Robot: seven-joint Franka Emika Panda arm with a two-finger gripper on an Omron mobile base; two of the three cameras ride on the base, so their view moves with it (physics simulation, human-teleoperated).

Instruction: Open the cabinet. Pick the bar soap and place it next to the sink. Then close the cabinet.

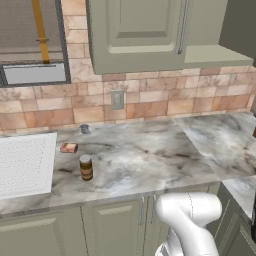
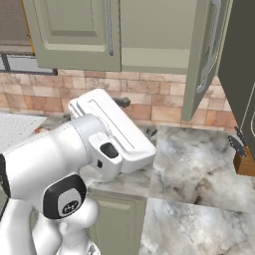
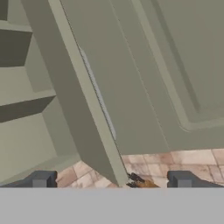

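The bar soap (image 1: 68, 147), a small salmon-pink block, lies on the marble counter just right of the white gridded sink (image 1: 25, 165). Above the counter hangs the sage-green cabinet (image 1: 145, 35). Its left door (image 2: 74, 35) is closed and its right door (image 2: 204, 60) is swung out, showing the bare interior (image 2: 154, 35). In the hand view my gripper (image 3: 111, 181) is open, and nothing is held. It is close to the open door's lower edge (image 3: 83, 113), with the silver handle (image 3: 98, 94) just beyond. The cabinet's shelves (image 3: 26, 96) lie to the left.
A brown jar (image 1: 86, 167) with a tan lid stands on the counter in front of the soap. At the far right is a knife block (image 2: 244, 162). A wall outlet (image 1: 117, 99) sits in the brick backsplash, and a window (image 1: 30, 45) is above the sink.
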